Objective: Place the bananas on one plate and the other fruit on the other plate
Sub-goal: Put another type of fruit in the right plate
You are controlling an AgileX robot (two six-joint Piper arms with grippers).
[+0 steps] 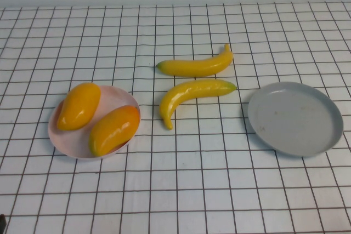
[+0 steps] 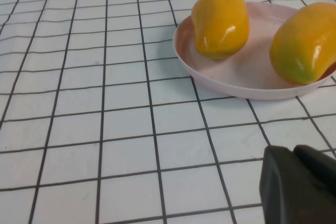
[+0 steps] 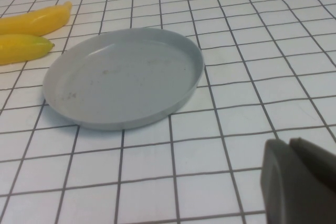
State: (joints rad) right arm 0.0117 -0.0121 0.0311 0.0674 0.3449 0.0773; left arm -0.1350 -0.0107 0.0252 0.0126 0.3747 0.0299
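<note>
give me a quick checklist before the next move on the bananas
1. Mangoes on pink plate: ok, both mangoes lie in it.
2. Grey plate free for bananas: ok, nothing lies in it.
3. Bananas reachable: ok, both bananas lie on the tablecloth between the plates, apart from each other.
4. Right hand ready: not ok, shut, low over the cloth near the grey plate; open it before grasping.
5. Left hand out of the way: ok, shut, empty, low over the cloth near the pink plate.
</note>
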